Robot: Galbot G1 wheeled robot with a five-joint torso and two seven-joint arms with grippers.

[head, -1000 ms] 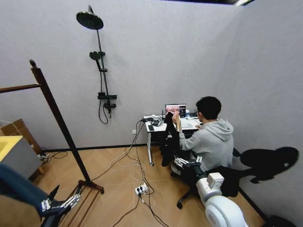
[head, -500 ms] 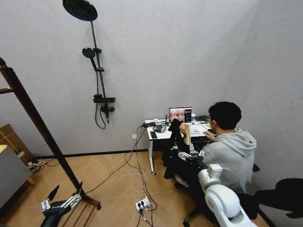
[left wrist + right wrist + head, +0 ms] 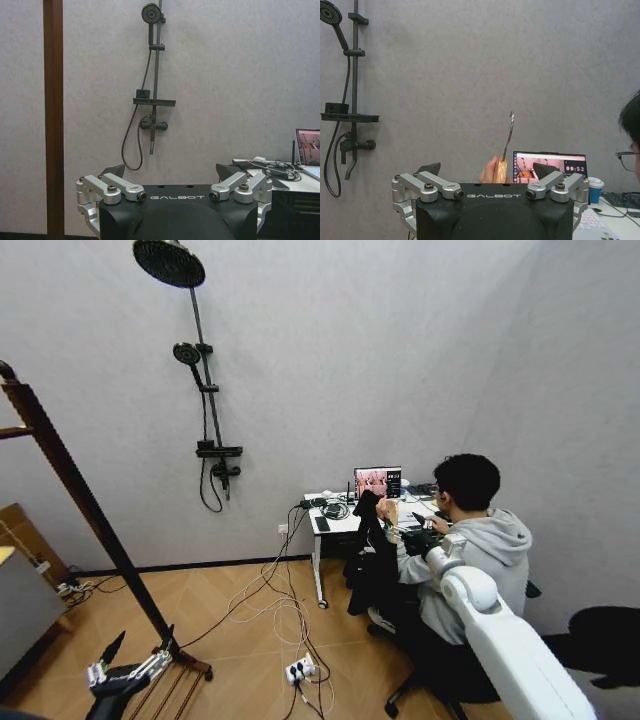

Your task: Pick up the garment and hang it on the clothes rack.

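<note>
The black garment hangs from a wooden hanger in front of the desk, at the desk's front edge beside a seated person. The right gripper, at the end of the raised white arm, sits just beside the garment's top in the head view, and I cannot tell from there whether it grips anything. The right wrist view adds detail: the hanger's wooden neck and metal hook stand upright between the two widely spread fingers, touching neither, with a person's hand behind the wood. The laptop there shows a timer reading 00:52, and the gripper body reads GALBOT. The left gripper hangs low by the foot of the clothes rack, its fingers also spread wide, with a rack post and wall shower beyond.
</note>
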